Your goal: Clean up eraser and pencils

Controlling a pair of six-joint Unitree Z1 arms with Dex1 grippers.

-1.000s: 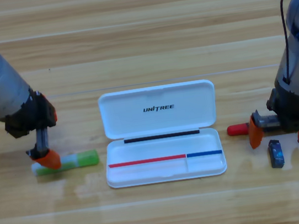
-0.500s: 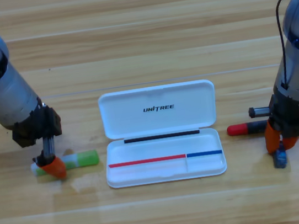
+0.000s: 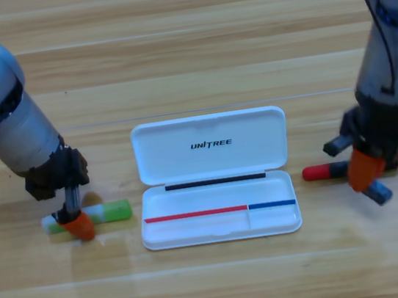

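Observation:
The light-green pencil (image 3: 111,212) lies flat on the table, left of the white case (image 3: 221,229). My left gripper (image 3: 81,226) points down onto its whitish left end, one orange jaw showing in front of it. The red marker pencil (image 3: 319,172) lies right of the case, its black barrel mostly hidden behind the right arm. My right gripper (image 3: 370,181) is over that barrel, shut on the small dark blue eraser (image 3: 379,193), which hangs tilted at the jaw tips just above the table.
The white case lies open in the middle, its lid (image 3: 208,134) lettered UNITREE folded back and its shallow tray facing up. Both grey arms reach in from the upper corners.
My right gripper closed on the eraser and has lifted it up and to the right, tilted. The left gripper has slid slightly right and down along the green pencil.

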